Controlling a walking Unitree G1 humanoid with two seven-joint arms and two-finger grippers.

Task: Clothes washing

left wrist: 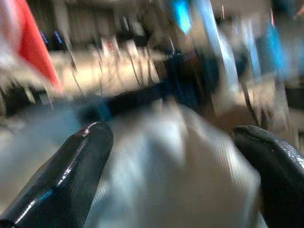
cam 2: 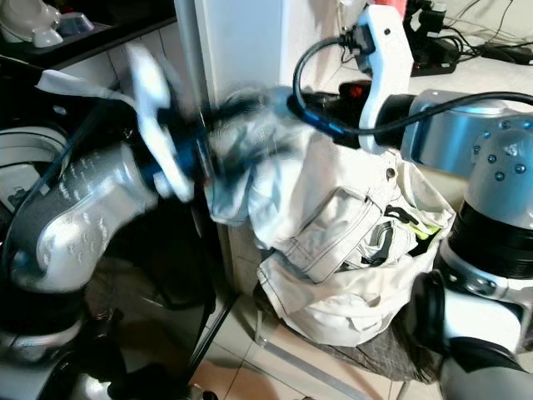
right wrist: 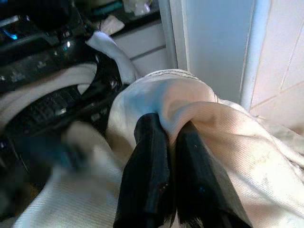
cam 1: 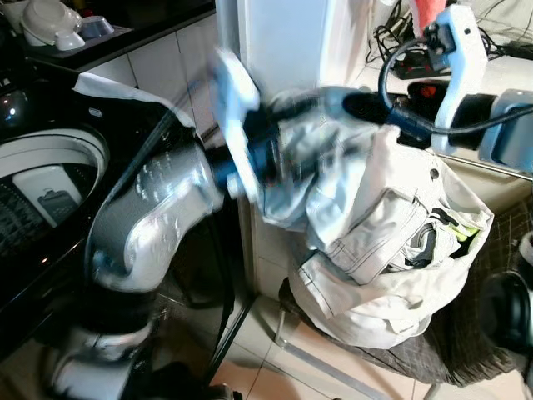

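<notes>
A white garment point(cam 1: 366, 208) with cargo pockets sits bunched on a dark chair seat point(cam 1: 466, 346). My right gripper point(cam 2: 300, 107) is shut on a fold at the garment's top; the right wrist view shows its fingers point(right wrist: 147, 166) pinching the cloth point(right wrist: 228, 123). My left gripper point(cam 1: 279, 158), blurred by motion, is pushed into the same garment from the left. Its fingers point(left wrist: 76, 166) stand wide apart with pale fabric point(left wrist: 175, 175) between them. The top-loading washing machine point(cam 1: 93, 150) stands at the left with its dark drum uncovered.
A white pillar point(cam 1: 291, 42) rises right behind the garment, between washer and chair. A black shelf with white dishes point(cam 1: 50, 21) is at the back left. A counter with cables point(cam 1: 508, 50) lies at the back right. Below is tiled floor point(cam 1: 275, 375).
</notes>
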